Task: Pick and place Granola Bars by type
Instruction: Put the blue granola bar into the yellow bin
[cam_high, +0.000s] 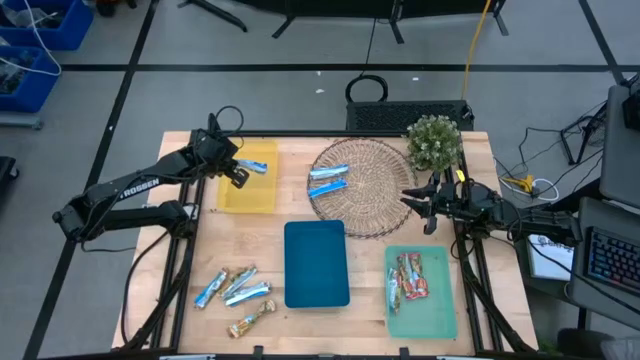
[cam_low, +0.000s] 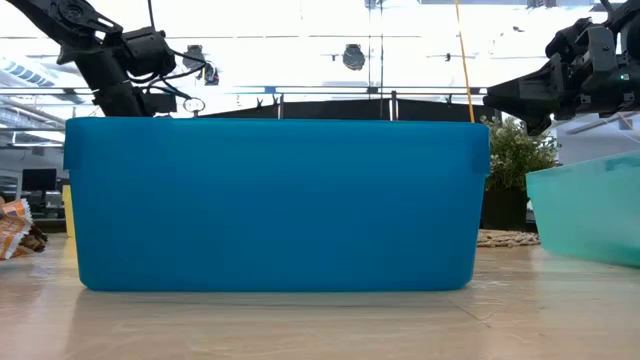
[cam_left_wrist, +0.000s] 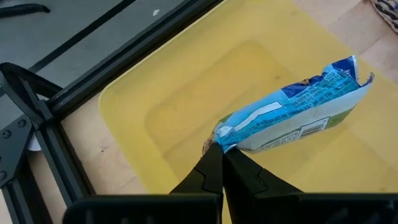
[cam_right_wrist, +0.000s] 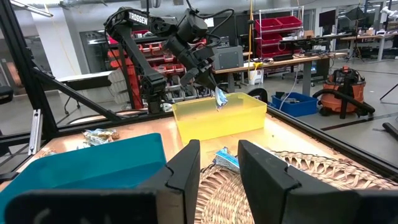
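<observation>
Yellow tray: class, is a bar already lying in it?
No: the yellow tray is bare, and the blue bar hangs above it in the left pincer.

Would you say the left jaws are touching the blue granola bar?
Touching: the left wrist view shows the left gripper pinching the blue bar by its end.

Overhead straight down, table-level behind the blue tray (cam_low: 275, 200), both wrist views sharing the yellow tray (cam_left_wrist: 155, 118).

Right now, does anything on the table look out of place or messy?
Nothing is spilled or damaged. The left gripper holds a blue bar over the yellow tray, while two more blue bars lie on the wicker mat. A loose pile of mixed bars sits on bare wood near the left front.
</observation>
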